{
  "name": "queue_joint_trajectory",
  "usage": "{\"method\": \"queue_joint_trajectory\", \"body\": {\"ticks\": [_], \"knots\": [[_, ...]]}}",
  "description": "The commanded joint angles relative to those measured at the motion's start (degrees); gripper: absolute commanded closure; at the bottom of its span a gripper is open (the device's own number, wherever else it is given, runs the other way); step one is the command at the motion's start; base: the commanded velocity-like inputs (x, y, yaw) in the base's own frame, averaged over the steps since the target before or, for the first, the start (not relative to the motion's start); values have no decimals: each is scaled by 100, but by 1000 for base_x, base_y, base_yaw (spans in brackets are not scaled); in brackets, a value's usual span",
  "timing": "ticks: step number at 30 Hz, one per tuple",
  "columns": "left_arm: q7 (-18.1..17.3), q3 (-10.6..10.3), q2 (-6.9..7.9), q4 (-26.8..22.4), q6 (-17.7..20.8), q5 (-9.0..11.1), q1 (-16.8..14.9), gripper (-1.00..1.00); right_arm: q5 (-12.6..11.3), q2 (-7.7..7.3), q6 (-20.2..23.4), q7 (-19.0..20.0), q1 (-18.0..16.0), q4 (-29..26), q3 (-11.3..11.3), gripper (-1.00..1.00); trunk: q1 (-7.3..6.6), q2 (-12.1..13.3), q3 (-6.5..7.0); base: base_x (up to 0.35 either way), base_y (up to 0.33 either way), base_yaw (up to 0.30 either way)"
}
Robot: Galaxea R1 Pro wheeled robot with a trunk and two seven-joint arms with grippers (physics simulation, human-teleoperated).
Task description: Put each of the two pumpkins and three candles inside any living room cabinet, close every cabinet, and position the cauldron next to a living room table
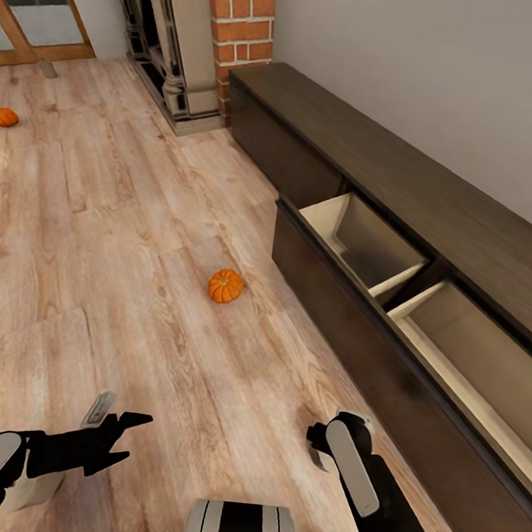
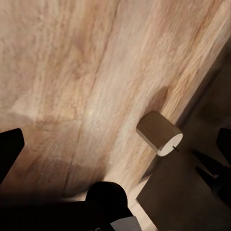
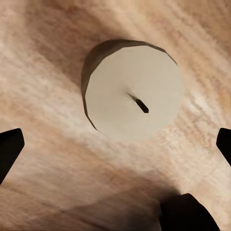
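Observation:
Two orange pumpkins lie on the wood floor: one [image 1: 226, 286] mid-floor in front of the cabinet, the other [image 1: 3, 116] far off at the left. The dark-brown cabinet [image 1: 373, 170] runs along the right wall, with its drawer [image 1: 366, 241] pulled out and its beige inside showing. My right gripper [image 1: 319, 448] points down, open, close to the cabinet front. In the right wrist view a pale candle [image 3: 134, 91] with a dark wick stands on the floor just under the open right gripper [image 3: 117, 147]. My left gripper [image 1: 132, 436] is open and empty; its wrist view shows the candle [image 2: 159, 134] beside the cabinet front.
A brick fireplace column [image 1: 239, 15] with a dark surround stands at the far end of the cabinet. A glass door [image 1: 34, 12] is at the back left. A second beige compartment [image 1: 485, 360] lies open further along the drawer. My own base [image 1: 241, 528] shows at the bottom edge.

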Motion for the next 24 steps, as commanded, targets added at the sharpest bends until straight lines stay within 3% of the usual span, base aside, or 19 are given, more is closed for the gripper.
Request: {"method": "queue_joint_trajectory", "body": {"ticks": [1, 9, 18, 21, 24], "knots": [[0, 0, 0, 0, 0, 1, 0, -100, 1, 4, -1, 0, -1, 14, 2, -100, 0, 0, 0, 130, -1, 0], [0, -8, 7, 1, 1, 5, 0, -100, -2, 10, -254, 22, -138, 569, 15, -100, 0, 0, 0, 27, 0, 0], [0, -29, 0, 1, 0, 5, 0, -100, 22, -38, -562, 373, -152, 689, 24, -100, 23, -12, -199, 1, 0, 0], [0, -33, 0, 1, 0, 5, 0, -100, 189, -44, -643, 510, -152, 693, 25, -100, 28, -15, -244, 0, 0, 0], [0, -41, -1, -4, 0, 5, 0, -100, 519, -39, -692, 715, -152, 704, 19, -100, 28, -15, -244, 0, 0, 0]]}}
